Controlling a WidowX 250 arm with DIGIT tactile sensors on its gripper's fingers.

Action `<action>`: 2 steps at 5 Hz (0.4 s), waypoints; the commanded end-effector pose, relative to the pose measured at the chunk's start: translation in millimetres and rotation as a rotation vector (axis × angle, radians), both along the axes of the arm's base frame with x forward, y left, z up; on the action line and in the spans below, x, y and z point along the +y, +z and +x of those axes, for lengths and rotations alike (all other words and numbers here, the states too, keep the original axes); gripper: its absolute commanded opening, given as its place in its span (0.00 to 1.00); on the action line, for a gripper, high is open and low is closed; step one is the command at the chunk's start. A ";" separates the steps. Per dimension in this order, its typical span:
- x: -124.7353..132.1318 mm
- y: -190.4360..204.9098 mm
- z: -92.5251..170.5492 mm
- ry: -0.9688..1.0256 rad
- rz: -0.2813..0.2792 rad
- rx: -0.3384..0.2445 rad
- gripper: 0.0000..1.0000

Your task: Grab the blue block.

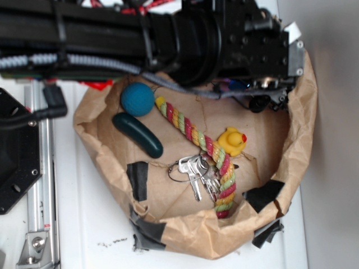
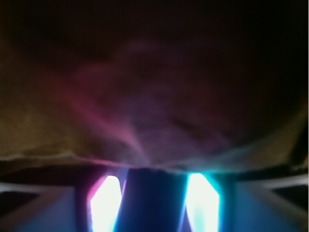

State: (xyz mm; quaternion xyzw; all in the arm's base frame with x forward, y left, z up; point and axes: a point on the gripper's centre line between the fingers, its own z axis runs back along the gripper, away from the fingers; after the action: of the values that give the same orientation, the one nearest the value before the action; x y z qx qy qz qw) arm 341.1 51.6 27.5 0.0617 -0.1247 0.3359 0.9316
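While the black robot arm (image 1: 168, 33) reaches into the crumpled brown paper bag (image 1: 185, 235), its fingers stay hidden — their spread cannot be told — and the wrist view is dark blur.

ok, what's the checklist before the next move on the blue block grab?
1. Blue block located: cannot tell. The exterior view shows only a blue sliver under the arm.
2. Pincer open or shut: cannot tell; the arm covers it.
3. Wrist view usable: not ok. It is dark and blurred, with a dark blue shape between two glares.
4. Lookalikes away from the arm's tip: ok. The teal ball and dark green oblong lie at the left of the paper bag.
5. Rope, duck and keys apart from the arm: ok.
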 end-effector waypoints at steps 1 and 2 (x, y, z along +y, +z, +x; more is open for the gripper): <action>-3.3 41.4 -13.7 -0.057 0.015 -0.114 0.00; -19.0 57.1 -32.1 -0.135 -0.031 -0.142 0.00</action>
State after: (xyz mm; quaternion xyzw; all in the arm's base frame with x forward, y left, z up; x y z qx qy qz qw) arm 302.4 27.8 67.8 0.0230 -0.1584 0.2821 0.9459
